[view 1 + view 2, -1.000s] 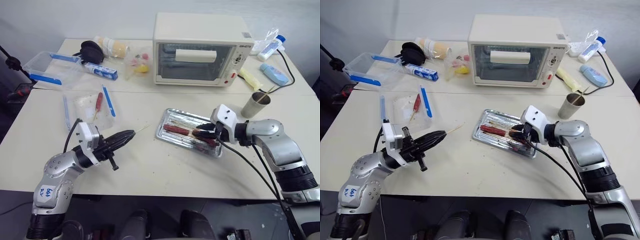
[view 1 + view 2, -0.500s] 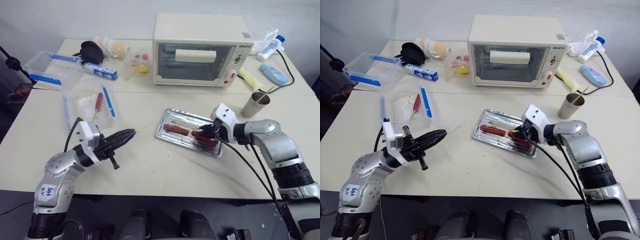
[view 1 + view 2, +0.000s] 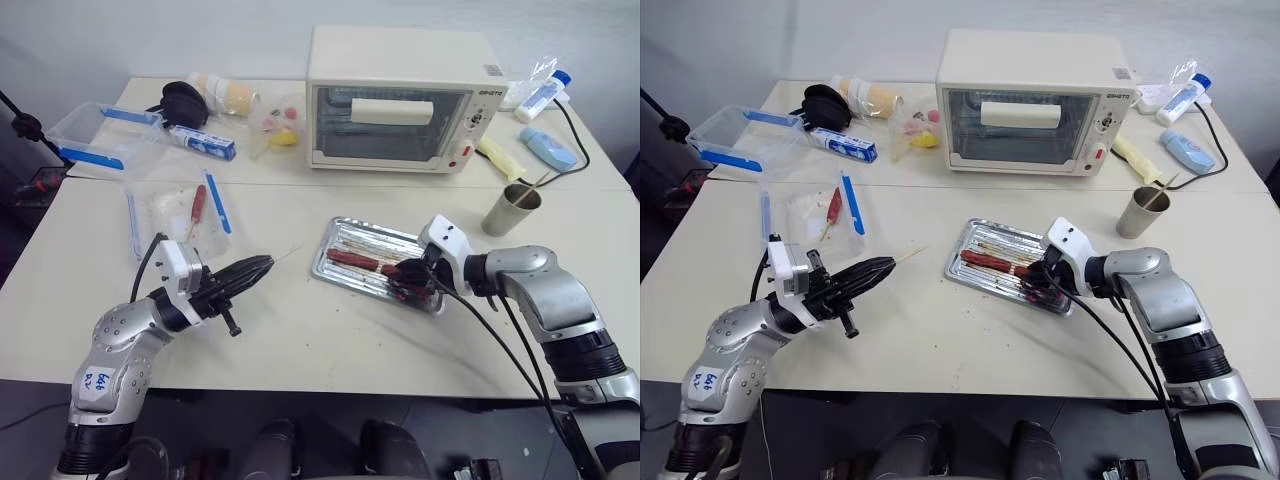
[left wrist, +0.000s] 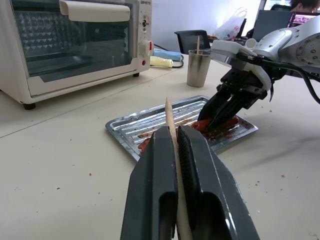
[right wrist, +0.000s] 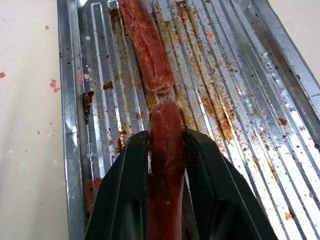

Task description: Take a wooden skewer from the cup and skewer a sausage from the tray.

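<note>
Right gripper (image 5: pixel 165 145): part open around the sausage (image 5: pixel 165 165) in the tray (image 3: pixel 345 275);
Left gripper (image 4: pixel 174 137): pinching the wooden skewer (image 4: pixel 171 125), above the surface (image 3: pixel 300 320);
Cup (image 3: pixel 512 208): beyond the tray

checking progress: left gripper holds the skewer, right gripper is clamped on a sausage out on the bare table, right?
Not quite. The right gripper is part open around the sausage inside the tray, as the right wrist view shows. The left gripper does hold the wooden skewer.

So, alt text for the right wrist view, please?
The right gripper is part open around a reddish-brown sausage over the ribbed, greasy metal tray. A second sausage lies on the tray just beyond it, nearly end to end.
</note>
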You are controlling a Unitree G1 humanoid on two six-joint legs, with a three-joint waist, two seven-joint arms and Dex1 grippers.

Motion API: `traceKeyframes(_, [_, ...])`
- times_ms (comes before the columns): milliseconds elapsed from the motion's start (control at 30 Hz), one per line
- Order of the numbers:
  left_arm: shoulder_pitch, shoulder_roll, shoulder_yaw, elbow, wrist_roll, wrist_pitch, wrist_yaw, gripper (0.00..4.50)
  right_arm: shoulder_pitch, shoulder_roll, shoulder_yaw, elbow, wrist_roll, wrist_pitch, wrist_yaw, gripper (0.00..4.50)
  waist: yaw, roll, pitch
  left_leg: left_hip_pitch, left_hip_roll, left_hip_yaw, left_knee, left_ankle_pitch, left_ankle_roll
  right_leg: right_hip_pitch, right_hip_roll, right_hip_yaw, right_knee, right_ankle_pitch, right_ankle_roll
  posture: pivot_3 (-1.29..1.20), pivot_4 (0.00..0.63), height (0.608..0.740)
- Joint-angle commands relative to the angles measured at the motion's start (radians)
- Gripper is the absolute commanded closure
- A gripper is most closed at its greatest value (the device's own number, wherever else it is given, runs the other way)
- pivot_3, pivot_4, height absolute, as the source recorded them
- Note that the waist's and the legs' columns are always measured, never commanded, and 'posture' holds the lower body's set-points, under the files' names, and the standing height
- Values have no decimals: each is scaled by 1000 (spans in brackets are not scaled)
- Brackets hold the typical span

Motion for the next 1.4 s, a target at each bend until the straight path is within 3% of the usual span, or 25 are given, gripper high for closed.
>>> traceKeyframes(33, [-11,-1,-1,-29,-1,1,7,4500,7,3,0,-23,5,-14,2,3405,0,0,0,0,0,0,0,0,0,0,0,0,0,0,0,0,150,740])
traceKeyframes(67, [-12,-1,-2,-29,-1,2,8,4500,10,1,2,-24,6,-15,6,3405,0,0,0,0,0,0,0,0,0,0,0,0,0,0,0,0,150,740])
traceKeyframes(200, [-18,4,1,-28,-2,6,7,4500,17,-5,5,-27,5,-27,16,4240,0,0,0,0,0,0,0,0,0,0,0,0,0,0,0,0,150,740])
traceKeyframes(433, [-38,20,-3,-21,1,13,-7,4500,12,-41,-10,-79,48,-223,180,4240,0,0,0,0,0,0,0,0,0,0,0,0,0,0,0,0,150,740])
traceKeyframes(600, [-59,72,-71,-16,24,26,-105,4500,-41,-52,10,-116,63,-300,291,4240,0,0,0,0,0,0,0,0,0,0,0,0,0,0,0,0,150,740])
traceKeyframes(800, [-82,91,-146,-14,47,25,-173,4500,-80,-41,55,-141,41,-281,303,4240,-1,0,0,0,0,0,0,0,0,0,0,0,0,0,0,0,150,740])
traceKeyframes(1400, [-120,39,-174,52,83,-15,-189,4500,-103,-16,81,-187,43,-252,292,4240,0,0,0,0,0,0,1,0,0,0,0,0,1,0,0,0,150,740])
